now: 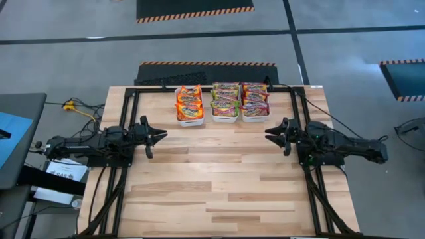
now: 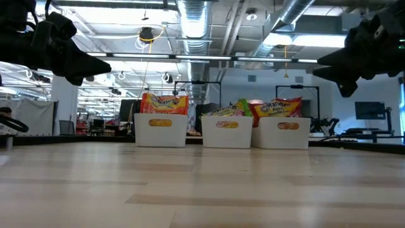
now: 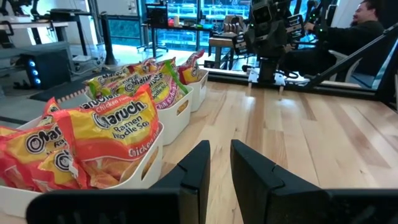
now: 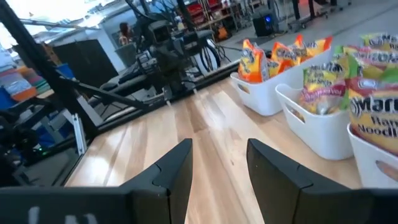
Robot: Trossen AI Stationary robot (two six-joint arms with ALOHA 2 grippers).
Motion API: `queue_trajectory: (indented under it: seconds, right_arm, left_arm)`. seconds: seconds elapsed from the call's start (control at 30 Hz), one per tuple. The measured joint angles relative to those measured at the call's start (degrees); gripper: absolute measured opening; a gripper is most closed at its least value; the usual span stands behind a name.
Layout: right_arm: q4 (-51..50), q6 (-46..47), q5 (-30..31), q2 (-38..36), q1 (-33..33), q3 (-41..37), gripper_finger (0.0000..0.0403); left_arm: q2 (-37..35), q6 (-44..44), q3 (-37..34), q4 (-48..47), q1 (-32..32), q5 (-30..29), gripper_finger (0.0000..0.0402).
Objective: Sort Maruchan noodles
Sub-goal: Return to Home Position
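The pale wooden table (image 1: 219,186) is sitting on a grey floor, with a black mat (image 1: 194,6) edged in orange stripes lying beyond it. At the table's far edge the left bin (image 1: 190,123), the center bin (image 1: 225,120) and the right bin (image 1: 255,120), all white, are standing side by side. The Maruchan noodles (image 1: 226,109) are all resting in them: orange packs (image 1: 189,103) in the left bin, green packs (image 1: 226,96) in the center, red packs (image 1: 255,98) in the right. The left gripper (image 1: 161,135) and the right gripper (image 1: 269,135) are hovering at opposite sides of the table, facing each other, well apart from the bins. The low view is showing the room's ceiling ducts (image 2: 193,16) and the packs poking above the bin rims. The wrist views are showing the fingers plainly: the left fingers (image 3: 196,171) are standing narrowly apart and the right fingers (image 4: 174,171) wider apart, both holding nothing. The left wrist view is also catching a person (image 3: 367,22) sitting beyond the table.
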Motion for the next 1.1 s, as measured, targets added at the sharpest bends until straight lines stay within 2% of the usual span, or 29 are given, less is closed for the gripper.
queue_trajectory:
  seconds: [0.13,0.33,1.1]
  right_arm:
    - [-0.16,3.15,0.24,2.05,0.12,-0.02,0.0175]
    - [-0.09,3.12,0.21,3.89,0.09,-0.09,0.0175]
    - [-0.29,2.97,0.12,3.9,0.09,-0.2,0.0175]
  left_arm:
    - [0.0,0.0,0.0,0.0,0.0,0.0,0.0052]
    - [0.0,0.0,0.0,0.0,0.0,-0.02,0.0052]
    - [0.0,0.0,0.0,-0.01,-0.02,-0.04,0.0052]
